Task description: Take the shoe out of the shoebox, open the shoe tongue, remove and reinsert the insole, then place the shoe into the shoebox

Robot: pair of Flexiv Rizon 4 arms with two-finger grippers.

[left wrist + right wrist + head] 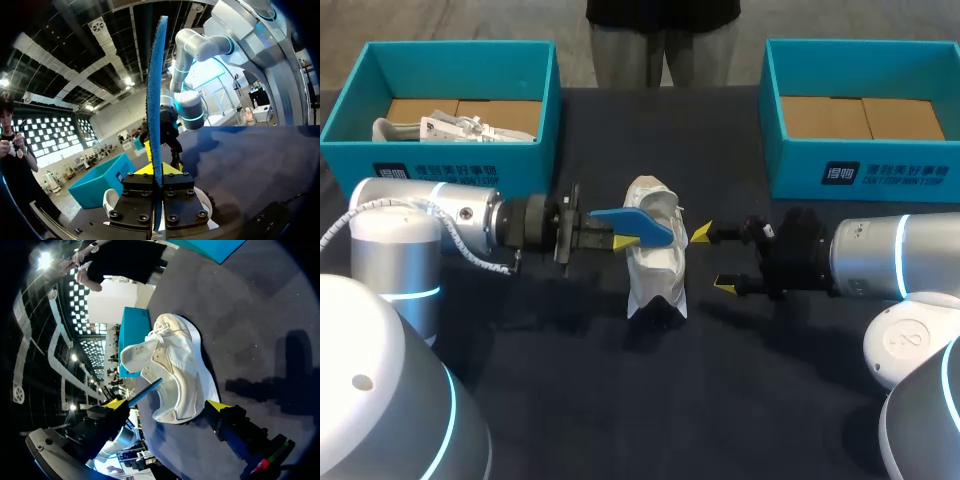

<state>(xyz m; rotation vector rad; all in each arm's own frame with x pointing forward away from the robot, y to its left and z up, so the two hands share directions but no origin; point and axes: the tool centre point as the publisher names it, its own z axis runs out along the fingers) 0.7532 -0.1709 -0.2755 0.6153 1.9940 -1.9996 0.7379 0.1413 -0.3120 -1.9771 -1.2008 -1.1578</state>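
The shoe (655, 262) is out, in the middle of the table (570, 400). The insole (638, 224) is out too, pinched by the left gripper (623, 241) at the shoe's 9 o'clock. The right gripper (712, 260), at 3 o'clock, is spread and holds nothing. I think two jobs are left: insole back in, then shoe into a box. I count one shoe on the table, one insole and two boxes, the left box (450, 160) at 10 o'clock and the right box (865, 175) at 2.

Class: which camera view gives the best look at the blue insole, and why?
The head view: the blue insole shows its broad face, held in the left gripper over the white shoe. The left wrist view shows it edge-on; the right wrist view, only a sliver.
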